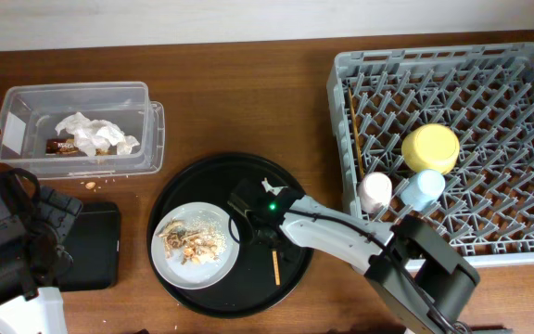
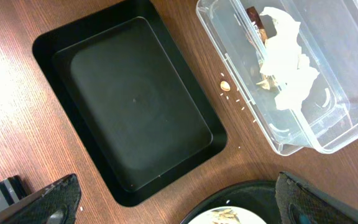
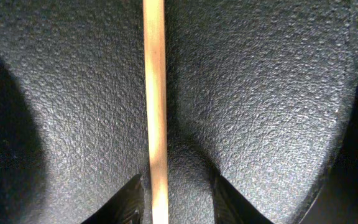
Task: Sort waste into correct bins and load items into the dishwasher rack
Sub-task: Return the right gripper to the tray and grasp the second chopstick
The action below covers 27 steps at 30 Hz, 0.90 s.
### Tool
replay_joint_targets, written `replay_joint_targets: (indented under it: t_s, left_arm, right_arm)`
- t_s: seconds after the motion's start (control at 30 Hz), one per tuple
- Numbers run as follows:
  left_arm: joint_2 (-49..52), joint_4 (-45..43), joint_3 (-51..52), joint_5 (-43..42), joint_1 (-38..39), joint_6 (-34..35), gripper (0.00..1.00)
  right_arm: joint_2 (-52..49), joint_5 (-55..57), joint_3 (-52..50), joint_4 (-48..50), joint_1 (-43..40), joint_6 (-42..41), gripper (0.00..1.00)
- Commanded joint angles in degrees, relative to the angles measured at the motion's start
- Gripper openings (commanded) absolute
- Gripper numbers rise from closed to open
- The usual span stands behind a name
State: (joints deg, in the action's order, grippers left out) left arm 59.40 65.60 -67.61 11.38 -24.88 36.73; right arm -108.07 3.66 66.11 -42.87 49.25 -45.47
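A wooden chopstick [image 3: 155, 93] lies on the round black tray [image 3: 260, 93]. My right gripper [image 3: 178, 202] straddles it, open, with one finger beside the stick and the other apart. Overhead, the right gripper [image 1: 253, 223] covers the top of that chopstick [image 1: 275, 267]. Beside it sits the grey plate [image 1: 221, 264] with food scraps [image 1: 191, 243]. My left gripper [image 2: 185, 205] hangs wide open and empty near the shallow black tray [image 2: 135, 99]. The clear tub [image 2: 229, 62] holds tissue [image 2: 288, 56] and a wrapper [image 2: 257, 15].
The dishwasher rack [image 1: 489, 56] at the right holds a yellow bowl [image 1: 430, 147], a pink cup [image 1: 375, 190], a blue cup [image 1: 425, 186] and a second chopstick [image 1: 353, 130]. A few crumbs [image 2: 225, 85] lie on the table beside the tub.
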Motion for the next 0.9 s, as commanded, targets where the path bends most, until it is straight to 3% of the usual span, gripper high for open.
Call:
replay_joint_targets:
  t_s: [0.0, 0.13, 0.4, 0.6, 0.7, 0.8, 0.87]
  left_arm:
    - [-0.28, 0.04, -0.11, 0.04, -0.31, 0.13, 0.99]
    - [-0.28, 0.04, -0.11, 0.04, -0.31, 0.13, 0.99]
    - [-0.28, 0.04, -0.11, 0.04, -0.31, 0.13, 0.99]
    - [-0.28, 0.04, -0.11, 0.04, -0.33, 0.13, 0.99]
    - [-0.28, 0.04, -0.11, 0.04, -0.31, 0.13, 0.99]
    - [-0.28, 0.04, -0.11, 0.04, -0.33, 0.13, 0.99]
    - [-0.28, 0.04, -0.11, 0.04, -0.31, 0.13, 0.99]
  right_arm:
    - [-2.08, 2.19, -0.61, -1.44, 0.98, -2.47, 0.34]
    - [-2.08, 2.45, -0.52, -2.62, 0.98, -3.74, 0.33]
    - [-2.01, 2.62, 3.50, -7.45, 0.96, -4.35, 0.20]
    - [-2.01, 2.58, 4.09, -7.96, 0.92, -4.35, 0.04]
    - [-2.01, 2.64, 4.09, -7.91, 0.92, -4.35, 0.04]
    - [-2.01, 2.67, 4.09, -7.41, 0.94, -4.35, 0.38]
    - [-2.01, 3.08, 3.87, -7.45, 0.94, -4.35, 0.44]
